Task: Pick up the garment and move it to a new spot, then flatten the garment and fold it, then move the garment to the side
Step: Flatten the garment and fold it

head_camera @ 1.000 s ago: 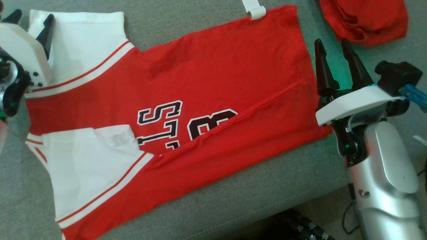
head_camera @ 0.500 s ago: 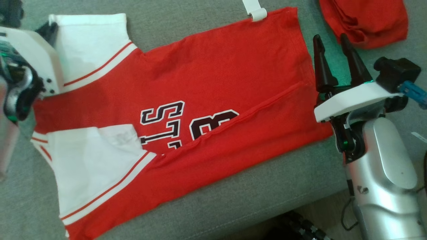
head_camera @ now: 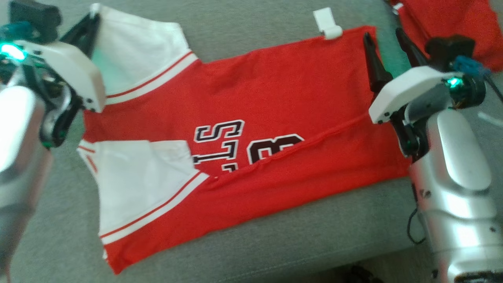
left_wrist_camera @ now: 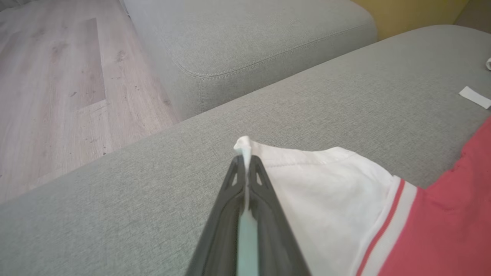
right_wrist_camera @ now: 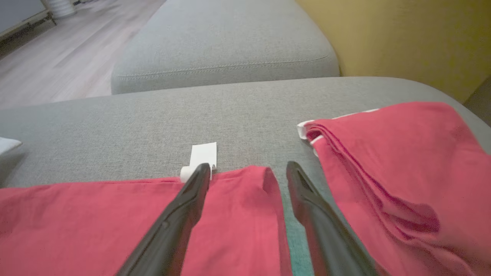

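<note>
The garment (head_camera: 275,118) is a red jersey with white sleeves and dark lettering, spread on the grey sofa (head_camera: 275,243) with its lower part folded over. My left gripper (head_camera: 92,11) is shut on the corner of the far white sleeve (left_wrist_camera: 330,191); in the left wrist view, white cloth pokes out between the closed fingertips of the left gripper (left_wrist_camera: 245,159). My right gripper (head_camera: 383,35) stands open at the jersey's far hem corner. In the right wrist view the right gripper (right_wrist_camera: 248,168) has that red corner (right_wrist_camera: 238,214) between its spread fingers.
A second red garment (head_camera: 452,27) lies folded just right of my right gripper, seen also as the red pile (right_wrist_camera: 402,161). A white tag (head_camera: 328,23) lies at the jersey's far edge. Another cushion (left_wrist_camera: 249,38) and wooden floor (left_wrist_camera: 57,76) lie beyond.
My left gripper has closed on the white sleeve corner. The head camera has shifted, moving the whole picture right. My right gripper now reaches over the hem corner, still open.
</note>
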Tool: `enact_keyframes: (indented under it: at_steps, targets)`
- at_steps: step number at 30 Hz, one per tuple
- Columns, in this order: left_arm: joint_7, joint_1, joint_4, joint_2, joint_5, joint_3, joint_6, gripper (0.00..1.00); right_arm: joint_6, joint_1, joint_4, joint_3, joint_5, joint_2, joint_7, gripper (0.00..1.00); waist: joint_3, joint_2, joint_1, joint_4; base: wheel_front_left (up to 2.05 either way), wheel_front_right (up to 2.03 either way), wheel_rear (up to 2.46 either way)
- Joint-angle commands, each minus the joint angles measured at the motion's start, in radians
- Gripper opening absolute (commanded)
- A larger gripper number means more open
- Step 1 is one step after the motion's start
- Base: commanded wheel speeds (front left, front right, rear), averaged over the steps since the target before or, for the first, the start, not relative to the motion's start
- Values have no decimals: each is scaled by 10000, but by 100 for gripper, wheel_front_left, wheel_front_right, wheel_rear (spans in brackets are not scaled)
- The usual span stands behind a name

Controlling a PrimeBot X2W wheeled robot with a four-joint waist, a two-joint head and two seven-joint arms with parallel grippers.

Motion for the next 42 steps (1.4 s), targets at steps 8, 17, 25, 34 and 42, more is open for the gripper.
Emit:
enact_keyframes:
  at_steps: [8,17,25,34,42]
  targets:
    - [-423,-602,-779,-223,90,-59,-222,0,35,-1257,1347,-315,-888,-410,792,100,-226,0,1,1020,0,0,0]
    - [-716,-518,-987,-545,36,-284,-292,0,35,-1806,2554,-977,-1554,-536,1389,49,-264,0,1,1446,0,0,0]
    - [-952,-479,-842,-598,-81,-259,-291,0,35,-2064,3100,-1437,-2005,-538,1219,0,-299,0,1,1528,0,0,0]
    - [-1550,26,-968,-479,-260,-37,-120,0,35,-2023,3097,-1249,-1813,-403,232,0,-807,0,1,1439,0,0,0]
    - [-2041,2107,-2418,-112,-704,46,345,0,35,-495,2667,153,-639,-913,-300,0,-1807,0,1,1494,0,0,0]
